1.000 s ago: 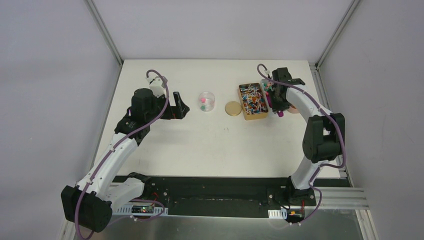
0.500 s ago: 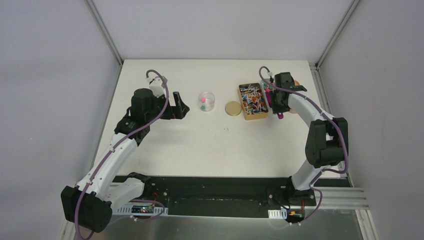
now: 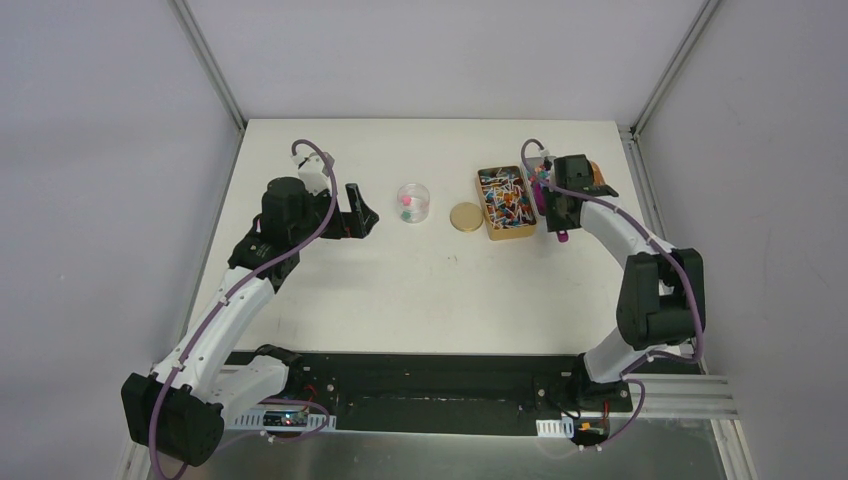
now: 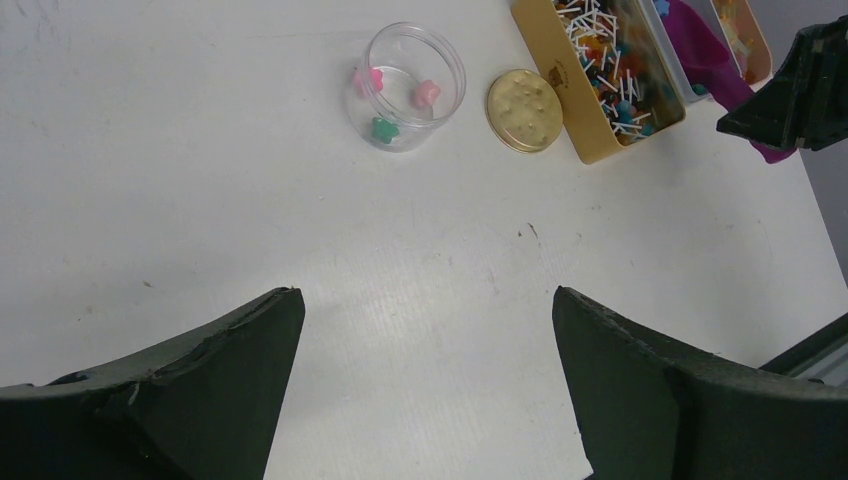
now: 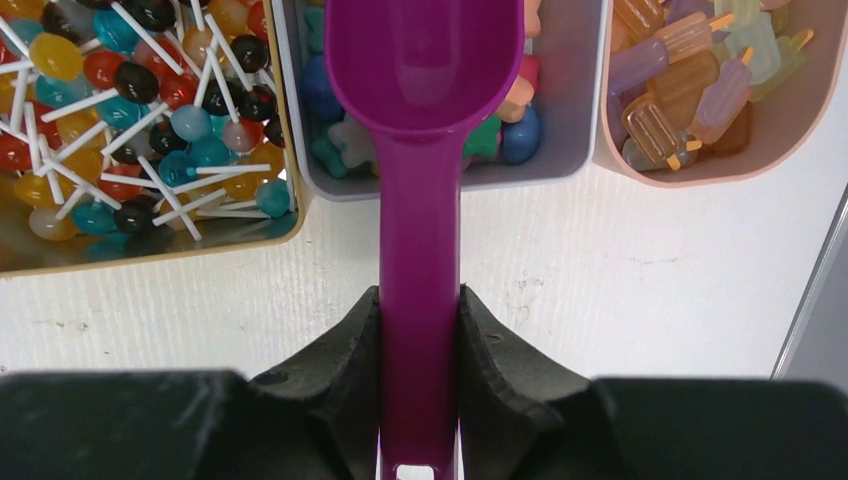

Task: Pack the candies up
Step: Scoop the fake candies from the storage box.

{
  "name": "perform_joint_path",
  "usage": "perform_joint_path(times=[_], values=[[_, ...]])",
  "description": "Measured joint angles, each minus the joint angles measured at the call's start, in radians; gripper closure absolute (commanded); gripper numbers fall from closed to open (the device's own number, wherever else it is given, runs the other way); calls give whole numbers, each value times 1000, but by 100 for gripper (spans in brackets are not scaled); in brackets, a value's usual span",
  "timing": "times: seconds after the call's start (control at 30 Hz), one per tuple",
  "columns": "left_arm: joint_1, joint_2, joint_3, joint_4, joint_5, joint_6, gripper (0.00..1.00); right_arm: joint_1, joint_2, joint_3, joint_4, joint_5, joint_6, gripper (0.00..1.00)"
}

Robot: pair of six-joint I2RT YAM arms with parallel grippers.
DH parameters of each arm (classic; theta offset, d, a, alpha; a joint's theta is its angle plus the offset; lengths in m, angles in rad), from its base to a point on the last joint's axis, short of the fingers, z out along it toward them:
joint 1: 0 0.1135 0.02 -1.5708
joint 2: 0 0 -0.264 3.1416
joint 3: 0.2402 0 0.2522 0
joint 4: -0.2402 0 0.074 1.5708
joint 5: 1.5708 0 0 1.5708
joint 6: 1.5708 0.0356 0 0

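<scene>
Purple scoop (image 5: 420, 200), pinched in the right end effector (image 5: 420, 310), has moved slightly rightward since before; its long axis runs straight out from the grip, bowl above candies (image 5: 515, 135) in the grey tray (image 5: 560, 175). Left end effector (image 4: 425, 295) stays spread.

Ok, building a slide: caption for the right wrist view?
Right gripper holds an empty purple scoop over a grey tray of mixed candies.

table (image 3: 420, 300): white, scuffed | walls (image 3: 440, 50): plain pale grey | corner rails (image 3: 208, 62): aluminium | light: even
</scene>
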Motion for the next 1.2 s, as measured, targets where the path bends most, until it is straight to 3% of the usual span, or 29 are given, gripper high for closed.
perform_joint_path(times=[0.7,1.2], values=[[0,-3,0,0,0,0,1,-7,-211,-143,92,21,-26,100],[0,-47,0,-2,-59,0,1,29,-314,-90,53,-28,-103,100]])
